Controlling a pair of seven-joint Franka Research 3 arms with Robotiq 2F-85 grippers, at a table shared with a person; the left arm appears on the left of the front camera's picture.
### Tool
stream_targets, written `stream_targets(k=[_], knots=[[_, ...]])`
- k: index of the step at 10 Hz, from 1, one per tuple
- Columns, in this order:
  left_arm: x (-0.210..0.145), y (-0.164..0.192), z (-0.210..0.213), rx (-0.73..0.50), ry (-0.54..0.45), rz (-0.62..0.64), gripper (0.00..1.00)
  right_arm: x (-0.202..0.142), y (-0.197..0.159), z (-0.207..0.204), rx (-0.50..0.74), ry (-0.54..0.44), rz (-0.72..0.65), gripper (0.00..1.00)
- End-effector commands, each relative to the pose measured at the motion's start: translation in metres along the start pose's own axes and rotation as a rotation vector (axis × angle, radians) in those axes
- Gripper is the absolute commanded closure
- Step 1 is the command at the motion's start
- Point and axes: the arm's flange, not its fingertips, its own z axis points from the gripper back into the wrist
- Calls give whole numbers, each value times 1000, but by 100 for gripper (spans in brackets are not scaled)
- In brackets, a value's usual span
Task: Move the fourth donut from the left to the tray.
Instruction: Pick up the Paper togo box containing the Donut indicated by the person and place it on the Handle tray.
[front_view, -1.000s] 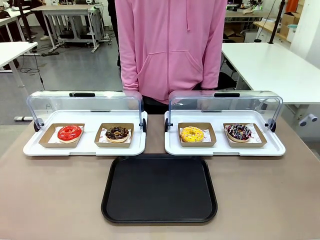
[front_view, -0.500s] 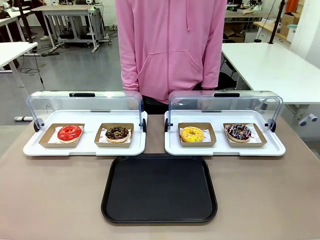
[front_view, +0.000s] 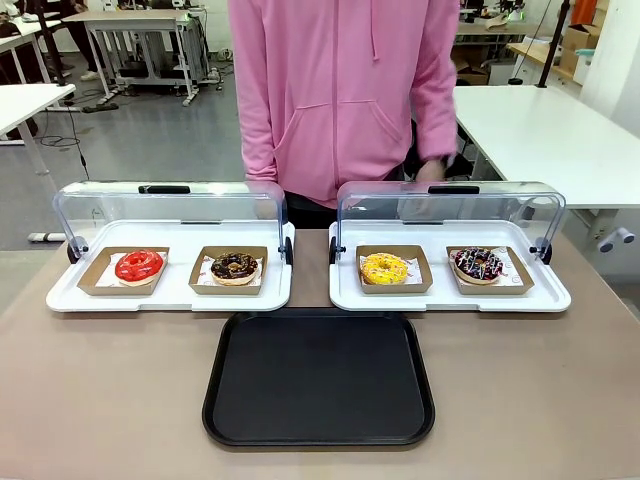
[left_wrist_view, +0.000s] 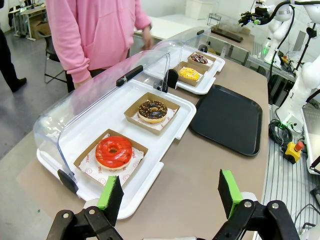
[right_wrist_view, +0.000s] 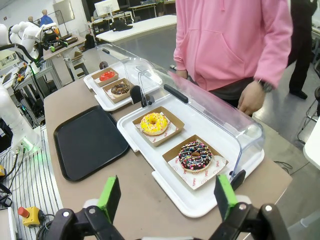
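Note:
The fourth donut (front_view: 478, 264) (right_wrist_view: 195, 155) has dark chocolate glaze with coloured sprinkles and lies in a small brown cardboard tray at the right end of the right white tray. It also appears far off as the fourth donut (left_wrist_view: 200, 59). The black tray (front_view: 319, 376) (left_wrist_view: 228, 117) (right_wrist_view: 89, 140) lies flat in front of both white trays, with nothing on it. My left gripper (left_wrist_view: 170, 192) is open above the table's left end, near the red donut. My right gripper (right_wrist_view: 167, 195) is open above the table's right end, just short of the fourth donut.
Two white trays (front_view: 170, 292) (front_view: 450, 298) with raised clear domed lids hold a red donut (front_view: 138, 265), a chocolate nut donut (front_view: 234, 266) and a yellow donut (front_view: 384, 268). A person in a pink hoodie (front_view: 340, 90) stands behind, one hand (front_view: 432, 172) at the right lid's handle.
The person's hand has come up from behind to the right lid's handle. Donuts, trays and lids have not moved.

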Motion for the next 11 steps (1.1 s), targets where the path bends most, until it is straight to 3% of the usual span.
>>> stream_targets(k=[1, 11], knots=[[0, 1, 2, -6, -20, -22, 0, 3, -3, 0, 1, -25, 26, 0], [0, 1, 2, -6, -20, -22, 0, 3, -3, 0, 1, -25, 26, 0]])
